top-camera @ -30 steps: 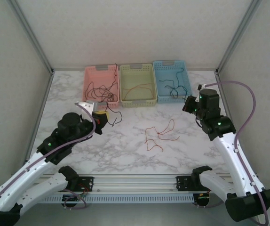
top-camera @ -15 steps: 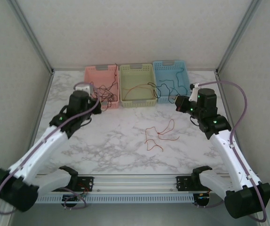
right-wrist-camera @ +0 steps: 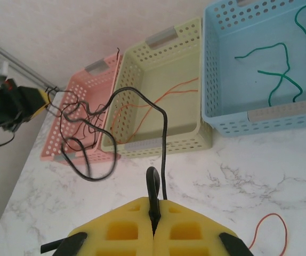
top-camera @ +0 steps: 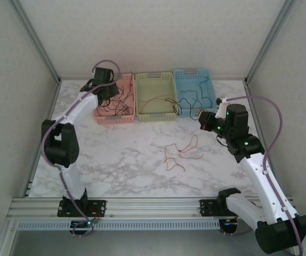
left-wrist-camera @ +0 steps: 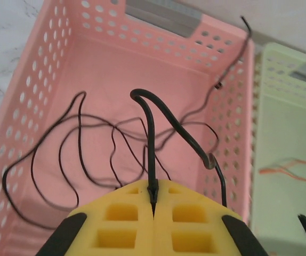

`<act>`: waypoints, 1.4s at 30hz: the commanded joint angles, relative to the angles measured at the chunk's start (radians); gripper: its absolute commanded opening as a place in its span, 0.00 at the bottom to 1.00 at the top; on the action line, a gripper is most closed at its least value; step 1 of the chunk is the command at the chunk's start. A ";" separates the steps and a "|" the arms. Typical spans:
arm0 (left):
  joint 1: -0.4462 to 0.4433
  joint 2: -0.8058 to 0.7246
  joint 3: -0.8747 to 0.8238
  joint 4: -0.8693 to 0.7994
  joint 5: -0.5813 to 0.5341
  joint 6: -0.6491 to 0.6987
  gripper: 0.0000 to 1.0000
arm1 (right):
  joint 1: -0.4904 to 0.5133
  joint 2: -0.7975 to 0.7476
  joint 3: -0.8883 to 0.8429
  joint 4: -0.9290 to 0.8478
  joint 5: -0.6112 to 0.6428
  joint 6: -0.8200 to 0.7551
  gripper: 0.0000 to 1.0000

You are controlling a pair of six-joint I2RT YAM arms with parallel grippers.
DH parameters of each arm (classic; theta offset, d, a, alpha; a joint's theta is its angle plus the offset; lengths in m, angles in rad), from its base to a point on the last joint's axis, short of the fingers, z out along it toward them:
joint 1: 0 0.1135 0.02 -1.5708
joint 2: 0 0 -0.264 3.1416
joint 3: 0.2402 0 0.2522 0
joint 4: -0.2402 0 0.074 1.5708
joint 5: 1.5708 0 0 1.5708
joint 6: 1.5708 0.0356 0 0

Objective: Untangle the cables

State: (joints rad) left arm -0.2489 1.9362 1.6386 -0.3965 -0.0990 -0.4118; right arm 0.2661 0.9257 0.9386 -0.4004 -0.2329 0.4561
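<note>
Two separate black cables are pinched, one in each gripper. The left gripper [left-wrist-camera: 153, 198], clamped tight on one cable, hangs over the pink basket [left-wrist-camera: 30, 122] at far left, where more black wires [left-wrist-camera: 80, 138] lie looped inside; the right gripper [right-wrist-camera: 154, 213], likewise clamped on the other cable, sits to the right, just near of the blue basket [right-wrist-camera: 219, 69] that carries green wires [right-wrist-camera: 259, 49]; orange wires [right-wrist-camera: 182, 85] rest in the yellow-green basket [right-wrist-camera: 158, 141] between the two, and a red-orange tangle [top-camera: 179, 153] lies loose at the middle. The hazards, as they look from here: the left gripper's cable may run through the pink basket's loops, so drawing it away could cinch a knot or drag the light basket along; either thin wire could snag on a basket rim; it could also slip from the pads. Underneath lies a white marble-patterned tabletop [top-camera: 126, 160]; pale panels [top-camera: 158, 37] on aluminium posts [top-camera: 34, 37] close it in on the left, right and far sides.
</note>
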 commanded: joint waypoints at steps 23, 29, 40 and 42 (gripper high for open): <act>-0.187 -0.595 -0.501 0.172 0.504 -0.042 0.66 | 0.029 -0.021 -0.146 0.204 -0.170 0.030 0.00; -0.338 -0.764 -0.731 0.379 0.612 -0.149 0.67 | 0.057 -0.009 -0.179 0.289 -0.174 0.056 0.00; -0.400 -0.721 -0.699 0.454 0.578 -0.224 0.71 | 0.170 0.040 -0.174 0.359 -0.144 0.053 0.00; -0.403 -0.698 -0.678 0.434 0.559 -0.221 0.71 | 0.188 0.047 -0.171 0.359 -0.139 0.049 0.00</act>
State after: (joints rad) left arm -0.6415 1.2140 0.9142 0.0082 0.4721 -0.6086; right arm 0.4324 0.9661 0.7700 -0.0875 -0.3862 0.5121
